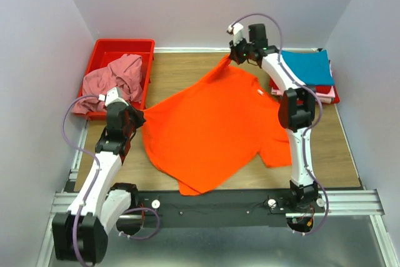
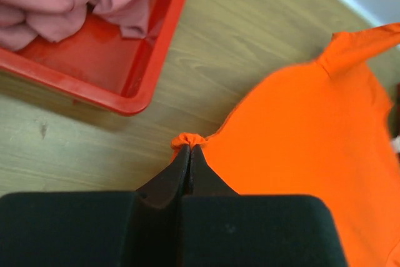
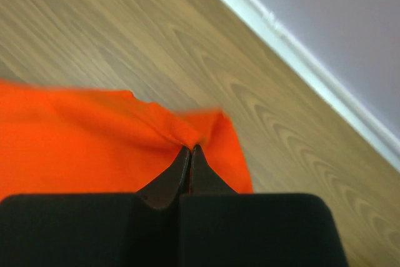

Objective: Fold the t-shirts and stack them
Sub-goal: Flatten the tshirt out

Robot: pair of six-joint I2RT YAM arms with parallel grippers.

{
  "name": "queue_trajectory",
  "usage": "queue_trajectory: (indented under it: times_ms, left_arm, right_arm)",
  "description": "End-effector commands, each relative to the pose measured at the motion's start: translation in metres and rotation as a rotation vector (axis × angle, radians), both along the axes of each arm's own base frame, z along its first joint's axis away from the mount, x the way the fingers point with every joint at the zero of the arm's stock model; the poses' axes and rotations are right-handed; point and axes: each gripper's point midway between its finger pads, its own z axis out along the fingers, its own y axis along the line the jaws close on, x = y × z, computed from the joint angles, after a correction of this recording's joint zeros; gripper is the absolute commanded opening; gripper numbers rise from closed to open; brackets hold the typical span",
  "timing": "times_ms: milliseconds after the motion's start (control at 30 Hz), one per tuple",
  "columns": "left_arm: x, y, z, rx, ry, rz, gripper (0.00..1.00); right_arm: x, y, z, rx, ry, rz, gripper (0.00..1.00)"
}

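A bright orange t-shirt (image 1: 209, 129) lies spread across the middle of the table. My left gripper (image 1: 139, 115) is shut on its left corner, bunched at my tips in the left wrist view (image 2: 189, 146). My right gripper (image 1: 232, 56) is shut on the far sleeve edge and lifts it; the right wrist view (image 3: 190, 149) shows cloth pinched there. A dusty pink t-shirt (image 1: 115, 79) lies crumpled in and over the red bin (image 1: 128, 46), also seen in the left wrist view (image 2: 44, 4). A teal t-shirt (image 1: 307, 67) tops a folded stack (image 1: 322, 95) at the back right.
The red bin (image 2: 134, 85) stands at the back left, close to my left gripper. White walls enclose the table at the back and sides. Bare wood shows between the bin and the orange shirt and along the far edge (image 3: 281, 123).
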Motion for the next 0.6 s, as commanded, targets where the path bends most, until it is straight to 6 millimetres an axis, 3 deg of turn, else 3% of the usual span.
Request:
queue_trajectory:
  times_ms: [0, 67, 200, 333, 367, 433, 467, 500, 533, 567]
  left_arm:
    - [0.024, 0.015, -0.008, 0.022, 0.003, 0.071, 0.00]
    - [0.031, 0.016, -0.023, 0.011, 0.040, 0.070, 0.00]
    - [0.043, 0.015, -0.032, -0.005, 0.054, 0.052, 0.00]
    - [0.046, 0.011, -0.023, -0.011, 0.032, 0.023, 0.00]
    - [0.045, 0.010, -0.009, -0.011, -0.005, 0.013, 0.00]
    - [0.042, 0.003, 0.013, -0.012, -0.059, -0.035, 0.00]
    - [0.037, 0.001, 0.037, -0.007, -0.126, -0.052, 0.00]
    - [0.033, -0.002, 0.051, -0.003, -0.167, -0.071, 0.00]
    - [0.023, -0.007, 0.083, 0.008, -0.252, -0.109, 0.00]
    - [0.017, -0.008, 0.101, 0.014, -0.300, -0.122, 0.00]
  right_arm:
    - [0.029, -0.001, -0.009, -0.102, -0.094, -0.075, 0.00]
    - [0.036, -0.007, -0.015, -0.125, -0.102, -0.123, 0.00]
    - [0.040, -0.016, -0.020, -0.148, -0.105, -0.172, 0.00]
    - [0.034, -0.014, 0.005, -0.123, -0.132, -0.162, 0.00]
    - [0.029, -0.014, 0.025, -0.108, -0.155, -0.160, 0.00]
    - [0.018, -0.012, 0.045, -0.089, -0.173, -0.130, 0.01]
    - [0.006, -0.013, 0.083, -0.069, -0.224, -0.119, 0.00]
    - [-0.004, -0.011, 0.097, -0.060, -0.240, -0.096, 0.00]
    - [-0.015, -0.013, 0.101, -0.066, -0.238, -0.078, 0.01]
    - [-0.036, -0.014, 0.145, -0.050, -0.309, -0.047, 0.00]
